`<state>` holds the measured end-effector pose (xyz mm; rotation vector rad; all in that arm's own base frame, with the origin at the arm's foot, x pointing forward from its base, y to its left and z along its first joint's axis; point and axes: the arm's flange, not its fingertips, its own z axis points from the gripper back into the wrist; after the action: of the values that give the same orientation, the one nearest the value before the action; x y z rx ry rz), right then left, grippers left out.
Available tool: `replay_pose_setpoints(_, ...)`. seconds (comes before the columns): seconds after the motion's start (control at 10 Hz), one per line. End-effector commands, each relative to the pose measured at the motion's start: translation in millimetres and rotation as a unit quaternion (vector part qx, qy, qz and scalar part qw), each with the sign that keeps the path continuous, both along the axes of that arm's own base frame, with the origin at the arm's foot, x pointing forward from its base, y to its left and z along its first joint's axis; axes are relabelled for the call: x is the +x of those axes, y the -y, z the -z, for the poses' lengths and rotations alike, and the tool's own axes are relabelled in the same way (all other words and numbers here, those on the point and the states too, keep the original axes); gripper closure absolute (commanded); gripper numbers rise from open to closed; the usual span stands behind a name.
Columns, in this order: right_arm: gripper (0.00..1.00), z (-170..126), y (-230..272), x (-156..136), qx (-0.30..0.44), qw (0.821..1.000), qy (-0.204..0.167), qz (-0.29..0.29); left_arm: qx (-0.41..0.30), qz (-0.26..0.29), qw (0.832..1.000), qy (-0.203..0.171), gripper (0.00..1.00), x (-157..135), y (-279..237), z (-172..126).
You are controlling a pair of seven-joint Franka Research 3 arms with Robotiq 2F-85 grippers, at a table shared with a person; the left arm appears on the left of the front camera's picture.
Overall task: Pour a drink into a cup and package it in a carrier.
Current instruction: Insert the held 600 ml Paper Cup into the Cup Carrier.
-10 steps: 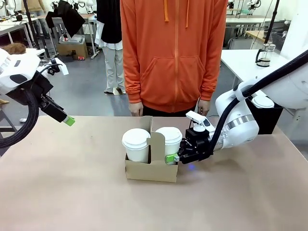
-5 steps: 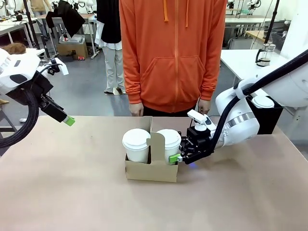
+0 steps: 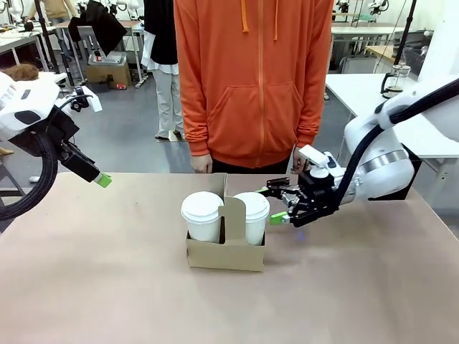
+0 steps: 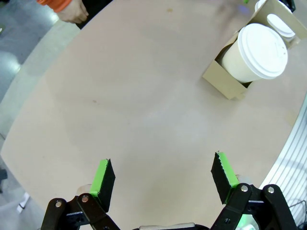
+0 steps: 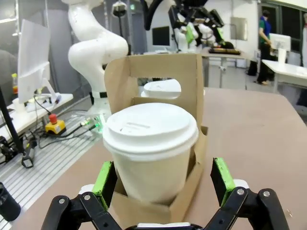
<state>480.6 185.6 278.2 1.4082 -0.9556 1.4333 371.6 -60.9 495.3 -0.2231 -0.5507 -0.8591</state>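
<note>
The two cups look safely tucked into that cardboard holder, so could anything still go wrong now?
Possibly. The right gripper is open but sits close beside the nearer cup; a careless move could clip the cup or shove the light cardboard carrier. The carrier's low walls reach only partway up the tall cups, so a knock might tip one. The person's hand hangs near the right arm, so reaching for the carrier too early could mean a bump.

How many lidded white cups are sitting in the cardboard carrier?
2. One cup sits in the carrier's left pocket, the other cup in its right pocket, beside the open right tool. The handle divides them.
</note>
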Motion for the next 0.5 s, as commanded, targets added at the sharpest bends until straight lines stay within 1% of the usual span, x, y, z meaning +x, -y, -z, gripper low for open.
replay_pose_setpoints(0.0,0.0,-17,25,-7,-0.055,0.998,-0.009,0.037,0.002,0.002,1.0,0.0,0.0,0,-1,1)
replay_pose_setpoints(0.1,0.0,-32,44,-10,-0.082,0.994,-0.017,0.072,0.002,0.002,1.0,0.0,0.0,0,-1,1)
replay_pose_setpoints(0.2,0.0,-56,71,-23,-0.108,0.985,-0.024,0.13,0.002,0.002,1.0,0.0,0.0,0,-1,1)
replay_pose_setpoints(0.3,0.0,-79,97,-36,-0.132,0.972,-0.04,0.191,0.002,0.002,1.0,0.0,0.0,0,-1,1)
replay_pose_setpoints(0.4,0.0,-98,124,-48,-0.161,0.949,-0.061,0.265,0.002,0.002,1.0,0.0,0.0,0,-1,1)
